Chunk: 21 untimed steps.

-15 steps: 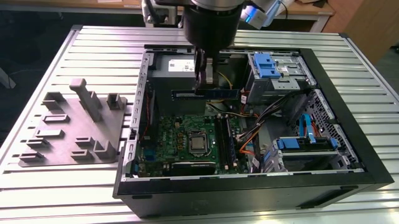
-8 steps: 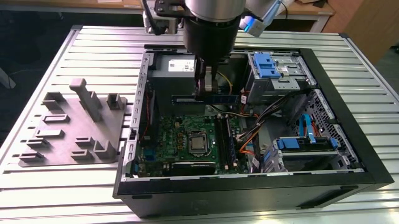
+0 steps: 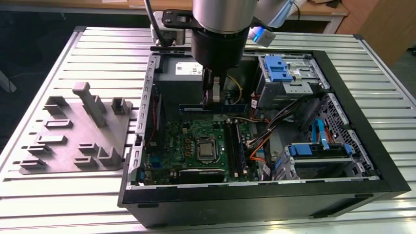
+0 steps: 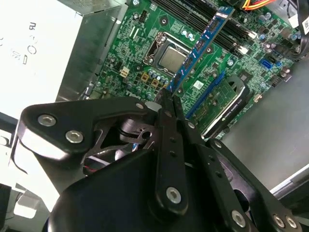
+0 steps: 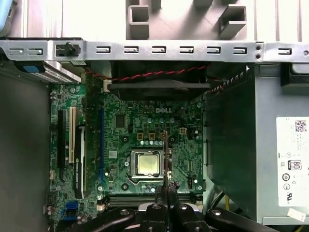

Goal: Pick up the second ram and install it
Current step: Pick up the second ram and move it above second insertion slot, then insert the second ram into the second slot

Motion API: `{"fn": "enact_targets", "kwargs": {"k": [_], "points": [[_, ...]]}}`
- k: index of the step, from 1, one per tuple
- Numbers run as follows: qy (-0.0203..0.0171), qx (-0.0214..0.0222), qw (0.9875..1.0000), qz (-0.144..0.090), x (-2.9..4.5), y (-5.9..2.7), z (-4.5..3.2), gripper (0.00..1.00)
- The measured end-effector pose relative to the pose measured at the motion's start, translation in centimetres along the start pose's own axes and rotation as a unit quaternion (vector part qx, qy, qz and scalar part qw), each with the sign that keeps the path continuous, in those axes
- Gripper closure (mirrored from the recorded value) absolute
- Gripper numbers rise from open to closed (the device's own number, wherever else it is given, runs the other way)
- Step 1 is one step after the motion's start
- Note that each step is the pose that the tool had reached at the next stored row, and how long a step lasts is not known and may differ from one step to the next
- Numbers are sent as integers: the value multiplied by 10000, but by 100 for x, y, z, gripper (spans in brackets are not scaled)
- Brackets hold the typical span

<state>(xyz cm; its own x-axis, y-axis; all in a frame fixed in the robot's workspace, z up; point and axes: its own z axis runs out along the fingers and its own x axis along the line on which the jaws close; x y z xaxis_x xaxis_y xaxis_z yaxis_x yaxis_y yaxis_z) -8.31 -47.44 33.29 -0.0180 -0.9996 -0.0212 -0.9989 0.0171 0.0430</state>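
A robotics lab: slotted aluminium bench (image 3: 78, 195), opened computer case (image 3: 364, 146), grey fixture tray (image 3: 71, 141).

An open computer case (image 3: 260, 192) lies on a slatted table (image 3: 58, 195). A fixture plate (image 3: 65, 155) rests on the table at the exterior view's left of the case. Inside, the motherboard (image 3: 172, 141) lies on the case floor. The processor (image 3: 206, 151) sits near its middle, with the memory slots (image 3: 235, 146) just beside it toward the exterior view's right. Drive cages (image 3: 286, 73) line that right side. The gripper (image 3: 215, 100) hangs over the motherboard's far edge with the second ram (image 3: 237, 107) pinched between its fingers, apparently clear of the board.
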Motion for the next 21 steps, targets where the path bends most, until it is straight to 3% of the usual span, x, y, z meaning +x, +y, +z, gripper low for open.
{"fn": "enact_targets", "kwargs": {"k": [8,21], "points": [[-1,1,10000,0,1,-2,46,87],[-1,1,10000,2,1,-2,53,87]]}}
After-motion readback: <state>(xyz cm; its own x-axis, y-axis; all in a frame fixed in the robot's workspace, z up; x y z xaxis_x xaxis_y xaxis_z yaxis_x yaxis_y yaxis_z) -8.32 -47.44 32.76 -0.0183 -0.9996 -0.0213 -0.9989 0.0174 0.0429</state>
